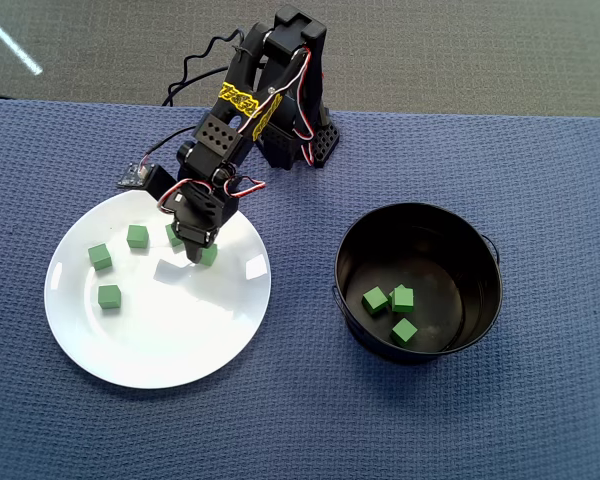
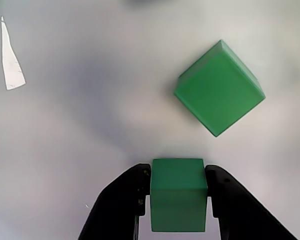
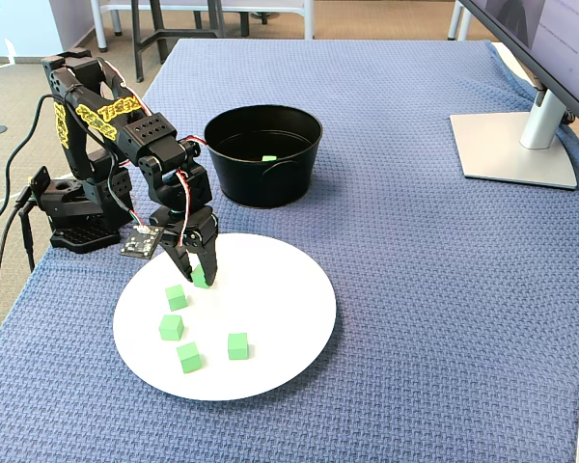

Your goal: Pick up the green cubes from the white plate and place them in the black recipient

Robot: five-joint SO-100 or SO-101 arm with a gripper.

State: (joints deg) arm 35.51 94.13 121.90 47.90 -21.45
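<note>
A green cube (image 2: pixel 178 192) sits clamped between the end effector's (image 2: pixel 178 200) black fingers in the wrist view, above the white plate (image 1: pixel 170 340). Only the overhead view shows four cubes (image 1: pixel 390 305) inside the black recipient (image 1: pixel 480 250).
</note>
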